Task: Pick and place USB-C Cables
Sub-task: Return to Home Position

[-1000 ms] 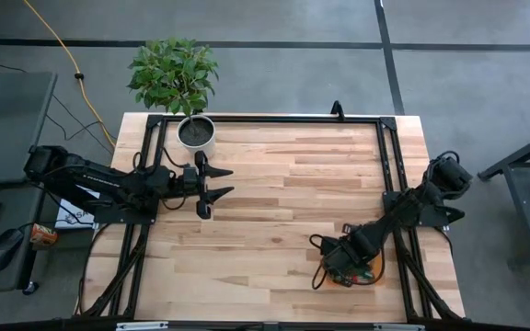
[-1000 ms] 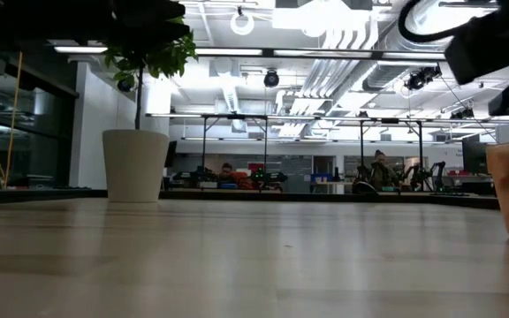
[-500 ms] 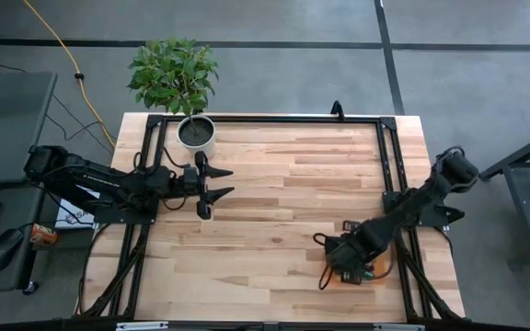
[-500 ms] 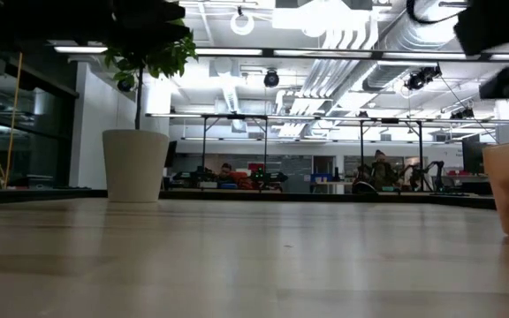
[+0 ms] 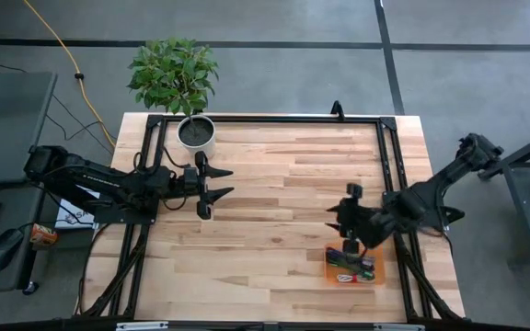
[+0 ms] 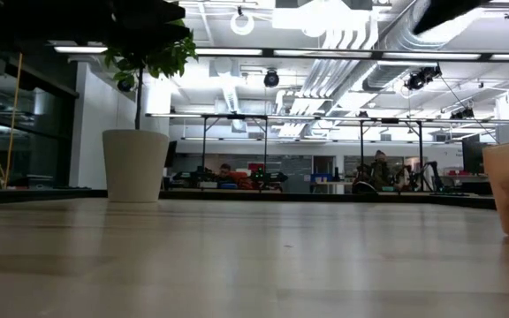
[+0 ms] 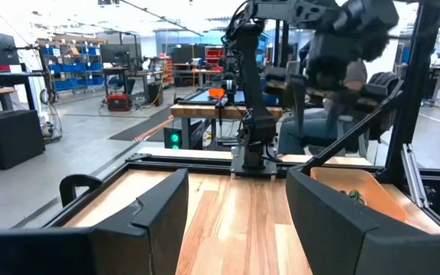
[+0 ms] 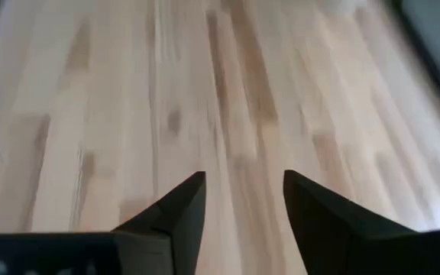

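Worth drawing the right gripper (image 5: 341, 219), spread and empty just beside the orange tray (image 5: 376, 276) at the worktop's right edge, up and back, clear of the USB-C cables (image 5: 351, 267) apparently heaped inside, leaving the left gripper (image 5: 221, 181) spread near the left edge.

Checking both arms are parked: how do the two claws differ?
The left claw sits by the white plant pot; the right claw hangs near the orange tray of cables. The left claw points level across the table, the right claw tilts down at it. Both are open and empty.
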